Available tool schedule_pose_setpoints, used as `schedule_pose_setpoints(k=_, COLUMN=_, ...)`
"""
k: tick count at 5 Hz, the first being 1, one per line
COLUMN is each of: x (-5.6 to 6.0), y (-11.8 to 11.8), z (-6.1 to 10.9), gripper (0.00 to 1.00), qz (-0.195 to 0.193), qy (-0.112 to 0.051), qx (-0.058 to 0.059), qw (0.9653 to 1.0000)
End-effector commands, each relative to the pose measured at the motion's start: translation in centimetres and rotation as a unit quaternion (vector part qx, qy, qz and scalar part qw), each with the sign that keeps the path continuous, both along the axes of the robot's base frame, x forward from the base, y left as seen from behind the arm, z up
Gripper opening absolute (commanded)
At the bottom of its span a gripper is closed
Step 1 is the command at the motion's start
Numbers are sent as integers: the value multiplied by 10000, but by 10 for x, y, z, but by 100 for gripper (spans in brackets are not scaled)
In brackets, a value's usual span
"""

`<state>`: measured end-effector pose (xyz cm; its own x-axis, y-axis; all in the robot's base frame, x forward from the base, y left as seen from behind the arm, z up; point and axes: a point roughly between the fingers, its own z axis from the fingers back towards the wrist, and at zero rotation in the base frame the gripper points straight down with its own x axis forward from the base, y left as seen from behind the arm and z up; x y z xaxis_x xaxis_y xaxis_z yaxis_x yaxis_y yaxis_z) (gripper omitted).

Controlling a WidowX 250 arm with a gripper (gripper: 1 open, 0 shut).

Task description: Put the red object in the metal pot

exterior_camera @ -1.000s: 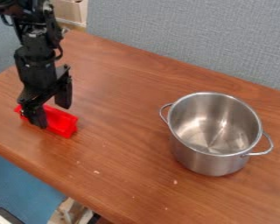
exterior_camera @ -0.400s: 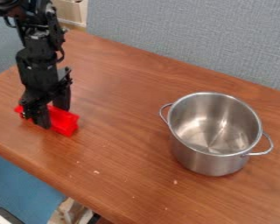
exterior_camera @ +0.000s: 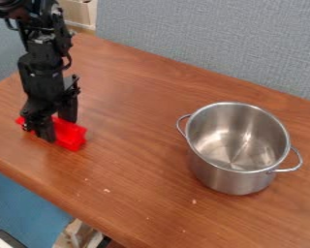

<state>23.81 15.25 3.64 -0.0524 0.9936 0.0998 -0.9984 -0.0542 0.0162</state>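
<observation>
The red object [exterior_camera: 67, 137] lies flat on the wooden table [exterior_camera: 132, 126] at the left. My black gripper [exterior_camera: 43, 124] points straight down over the object's left half, its fingers drawn together around the plastic, so only the right end and a small sliver at the left show. The metal pot [exterior_camera: 239, 147] stands upright and empty at the right, well apart from the gripper, with one handle toward the front right.
The table's front edge runs diagonally from the lower left to the bottom middle. A blue-grey wall [exterior_camera: 223, 39] rises behind the table. A beige box [exterior_camera: 77, 12] sits beside the wall at the top left, behind the arm.
The fingers have drawn in on the red object since a second ago. The arm itself has stayed where it was, and the pot has not moved.
</observation>
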Motion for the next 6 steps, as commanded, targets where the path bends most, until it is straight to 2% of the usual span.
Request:
schedule_pose_setpoints(k=1, x=4, y=-2, z=15, gripper=0, qz=-154, qy=-158, qx=147, qw=9996)
schedule_pose_setpoints(k=6, x=-3, y=-6, z=24, gripper=0, qz=-390, qy=-79, qx=229, qw=9989)
